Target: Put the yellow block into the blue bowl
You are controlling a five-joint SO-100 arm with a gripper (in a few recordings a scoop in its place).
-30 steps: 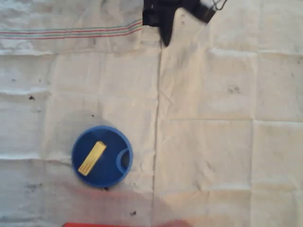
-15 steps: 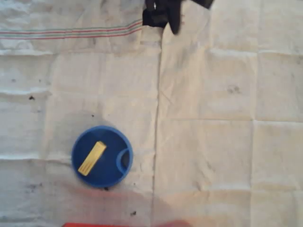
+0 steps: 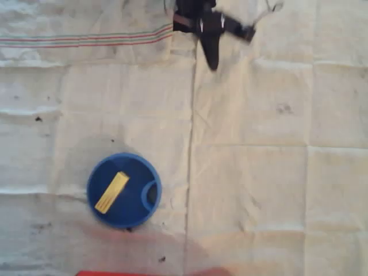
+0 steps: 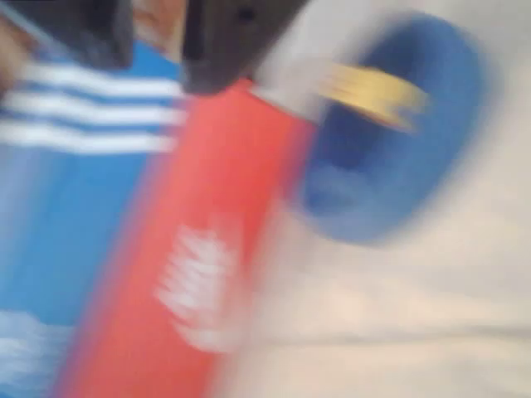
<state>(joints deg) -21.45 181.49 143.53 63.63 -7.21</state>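
Block: flat, yellow, lay inside the bowl, long axis running lower-left to upper-right
Bowl: round, blue plastic
Tool: dark, far off, held nothing; opening unclear

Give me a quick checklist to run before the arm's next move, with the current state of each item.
1. Yellow block inside the blue bowl: ok, it lies flat on the bowl's floor in the overhead view.
2. Bowl upright on the white cloth: ok.
3. Gripper away from the bowl: ok, it sits at the top edge of the overhead view, far from it.
4. Fingers empty: ok in that nothing shows between them overhead, but open or shut: cannot tell.
5. Wrist view usable for guidance: not ok, it is heavily blurred.
6. Red object at the bottom edge out of the way: cannot tell.
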